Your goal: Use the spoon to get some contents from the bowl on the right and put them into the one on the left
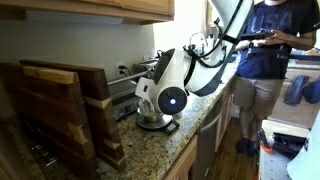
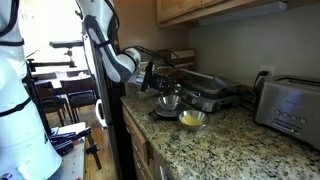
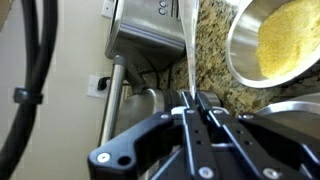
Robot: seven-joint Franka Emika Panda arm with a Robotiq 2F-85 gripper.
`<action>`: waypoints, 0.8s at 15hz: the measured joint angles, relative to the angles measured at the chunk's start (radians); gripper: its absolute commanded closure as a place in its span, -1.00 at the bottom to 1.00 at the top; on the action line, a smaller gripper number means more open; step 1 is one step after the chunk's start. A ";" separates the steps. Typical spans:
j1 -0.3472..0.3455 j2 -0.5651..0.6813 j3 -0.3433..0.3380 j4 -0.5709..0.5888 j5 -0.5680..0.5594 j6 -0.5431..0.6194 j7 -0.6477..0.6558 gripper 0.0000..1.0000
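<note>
Clenching the claw (image 3: 190, 100) hard on the spoon (image 3: 186, 50) at bottom centre of the wrist view, pinching the thin metal handle with no gap showing. Holding that handle almost straight up the frame and losing it past the top edge, so not seeing the scoop end at all. Finding, just right of the handle at upper right, the filled bowl (image 3: 240, 50), cradling the contents (image 3: 275, 45), a pale yellow-tan heap too fine to make out. Catching the rim of the other bowl (image 3: 290, 108) at lower right, near the claw, and not seeing inside it. Spotting a shiny steel appliance (image 3: 150, 30) at upper centre and a wall socket (image 3: 97, 85) at mid left.

Widening out in an exterior view: hanging the claw (image 2: 151, 76) at centre left, above the other bowl (image 2: 168, 100), with the filled bowl (image 2: 192, 127) just below and right of it, showing the contents (image 2: 190, 118) as a yellow patch. Resting the filled bowl on the speckled stone countertop (image 2: 235, 150), near its front edge, and the other bowl on a dark base. Noting a griddle press (image 2: 205, 92) behind the bowls and a toaster (image 2: 290, 105) at far right. Seeing, in an exterior view, the white robot arm (image 1: 165, 95) at centre, wooden cutting boards (image 1: 60, 110) at lower left, and a person (image 1: 265, 40) standing at upper right.
</note>
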 measured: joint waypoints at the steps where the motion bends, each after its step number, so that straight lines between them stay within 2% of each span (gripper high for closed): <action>1: 0.000 0.000 0.000 -0.001 -0.004 -0.006 0.009 0.94; 12: 0.000 0.000 0.000 -0.002 0.003 -0.013 0.032 0.94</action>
